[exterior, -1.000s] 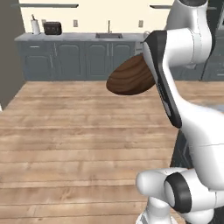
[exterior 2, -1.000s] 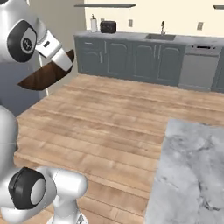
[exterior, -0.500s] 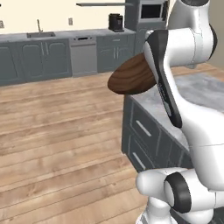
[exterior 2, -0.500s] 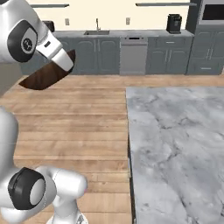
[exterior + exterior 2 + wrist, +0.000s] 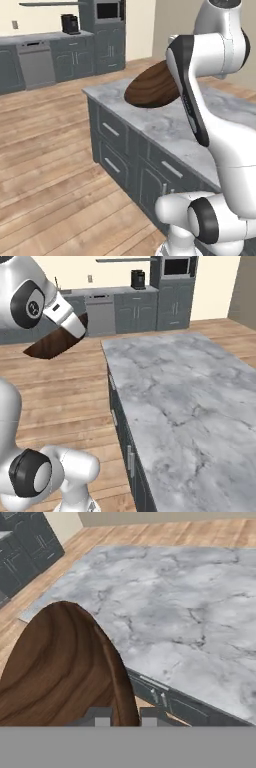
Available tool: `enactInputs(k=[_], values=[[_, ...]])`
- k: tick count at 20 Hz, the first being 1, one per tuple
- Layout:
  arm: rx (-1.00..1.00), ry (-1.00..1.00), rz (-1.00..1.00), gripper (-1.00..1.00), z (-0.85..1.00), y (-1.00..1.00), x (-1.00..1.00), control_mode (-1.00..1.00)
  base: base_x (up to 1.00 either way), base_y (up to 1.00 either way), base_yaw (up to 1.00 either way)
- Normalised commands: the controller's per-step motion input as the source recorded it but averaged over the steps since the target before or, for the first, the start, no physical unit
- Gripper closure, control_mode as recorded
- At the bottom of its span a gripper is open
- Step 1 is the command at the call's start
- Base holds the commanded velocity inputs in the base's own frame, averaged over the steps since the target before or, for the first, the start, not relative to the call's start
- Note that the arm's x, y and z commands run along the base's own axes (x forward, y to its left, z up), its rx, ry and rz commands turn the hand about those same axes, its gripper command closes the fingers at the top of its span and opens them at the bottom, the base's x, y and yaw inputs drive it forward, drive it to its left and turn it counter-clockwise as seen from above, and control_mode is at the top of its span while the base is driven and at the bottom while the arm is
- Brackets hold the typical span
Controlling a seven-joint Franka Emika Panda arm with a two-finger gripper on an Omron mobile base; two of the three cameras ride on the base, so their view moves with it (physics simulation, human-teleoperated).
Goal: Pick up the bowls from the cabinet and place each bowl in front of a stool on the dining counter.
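Observation:
A dark brown wood-grain bowl (image 5: 150,92) hangs tilted on its edge in the air, level with the near corner of the dining counter (image 5: 165,125). My gripper (image 5: 125,717) is shut on its rim, and the rim runs up between the two fingertips. In the hand view the bowl (image 5: 55,667) fills the lower left, with the marble top of the dining counter (image 5: 175,617) spread beyond it. From the right base view the bowl (image 5: 52,343) hangs over the wooden floor, left of the dining counter (image 5: 185,401).
Grey lower cabinets with a dishwasher (image 5: 32,62) line the far wall. A coffee machine (image 5: 137,278) stands on them, beside a tall unit with a wall oven (image 5: 176,266). The island base has drawers (image 5: 115,150) on its near side. Wooden floor lies all around.
The whole picture has swung: the base has turned, the far kitchen wall slid left and the marble island came close. The bowl stays held in the same pose.

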Motion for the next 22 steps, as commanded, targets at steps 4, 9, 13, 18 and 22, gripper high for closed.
enactInputs(k=[4, 9, 13, 18, 22], values=[[0.00, 0.00, 0.00, 1.00, 0.00, 0.00, 0.00, 1.00, -0.93, 0.00, -0.37], [0.00, 0.00, 0.00, 1.00, 0.00, 0.00, 0.00, 1.00, -0.97, 0.00, -0.33], [0.00, 0.00, 0.00, 1.00, 0.00, 0.00, 0.00, 1.00, -0.97, -0.14, -0.17], [0.00, 0.00, 0.00, 1.00, 0.00, 0.00, 0.00, 1.00, -0.98, -0.33, -0.01], [0.00, 0.00, 0.00, 1.00, 0.00, 0.00, 0.00, 1.00, -1.00, -0.46, 0.00]])
